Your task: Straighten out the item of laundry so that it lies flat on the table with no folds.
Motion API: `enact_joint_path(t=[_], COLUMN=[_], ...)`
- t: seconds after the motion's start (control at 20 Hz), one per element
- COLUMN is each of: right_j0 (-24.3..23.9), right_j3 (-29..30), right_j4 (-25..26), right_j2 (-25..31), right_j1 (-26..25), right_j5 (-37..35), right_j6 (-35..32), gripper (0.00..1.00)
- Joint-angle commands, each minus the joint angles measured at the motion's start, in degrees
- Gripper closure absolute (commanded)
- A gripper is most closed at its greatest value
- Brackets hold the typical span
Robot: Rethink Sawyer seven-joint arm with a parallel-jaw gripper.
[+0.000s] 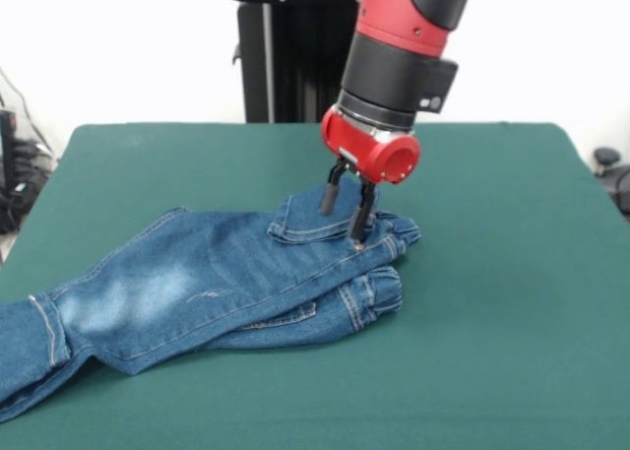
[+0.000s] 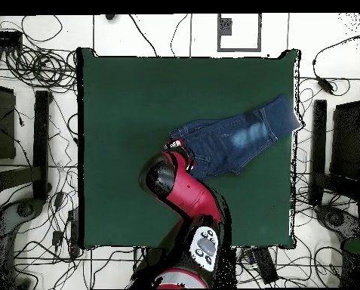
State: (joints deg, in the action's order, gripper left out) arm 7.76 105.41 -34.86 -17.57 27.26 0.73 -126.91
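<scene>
We saw the jeans (image 1: 197,288) lying folded on the bench (image 1: 492,322), waistband under the tool (image 1: 347,212), legs stretching away leftward; its parted fingers (image 1: 361,214) hovered above denim, gripping nothing.

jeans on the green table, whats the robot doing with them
The red arm has its pincer over the waistband end of the jeans, fingers apart, both tips above the denim. The jeans are not flat yet: they lie folded over on themselves on the table, with the leg ends reaching the table's edge.
</scene>
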Motion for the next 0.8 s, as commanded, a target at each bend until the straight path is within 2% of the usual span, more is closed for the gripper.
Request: enact_joint_path(t=[0.05,0.55,0.8], right_j0=[-1.93,-4.78,-5.11], right_j3=[4.33,7.9,8.06], right_j4=[1.73,5.95,6.35], right_j2=[7.05,9.8,10.43], right_j1=[-2.48,-2.61,-3.23], right_j5=[-0.76,5.84,7.34], right_j6=[-9.67,-12.01,-12.91], gripper=[0.0,0.0,0.0])
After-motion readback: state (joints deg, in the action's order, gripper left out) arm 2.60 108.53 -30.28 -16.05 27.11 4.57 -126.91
